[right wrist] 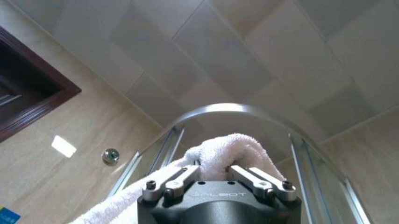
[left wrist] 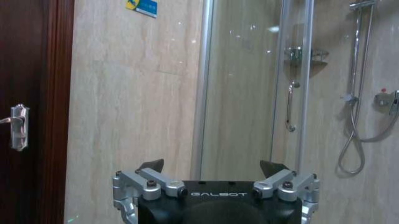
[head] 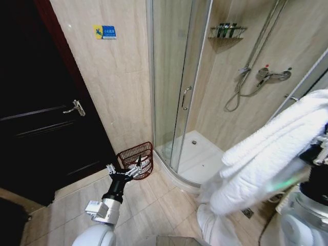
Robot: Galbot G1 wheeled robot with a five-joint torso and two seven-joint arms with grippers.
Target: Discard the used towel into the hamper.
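Note:
The hamper (head: 141, 150), a small dark reddish-brown wire basket, stands on the tiled floor in the corner between the wall and the shower enclosure. My left gripper (head: 126, 171) (left wrist: 212, 166) hovers just in front of it, open and holding nothing. The big white towel (head: 266, 164) hangs in thick folds at the right of the head view, well above the floor and to the right of the hamper. In the right wrist view my right gripper (right wrist: 215, 164) is shut on a fold of the towel (right wrist: 227, 145), pointing up towards the ceiling.
A curved glass shower enclosure (head: 174, 87) with a white tray (head: 202, 154) stands behind and to the right of the hamper. A dark wooden door (head: 41, 123) with a lever handle closes off the left. Beige floor tiles (head: 154, 205) lie between me and the hamper.

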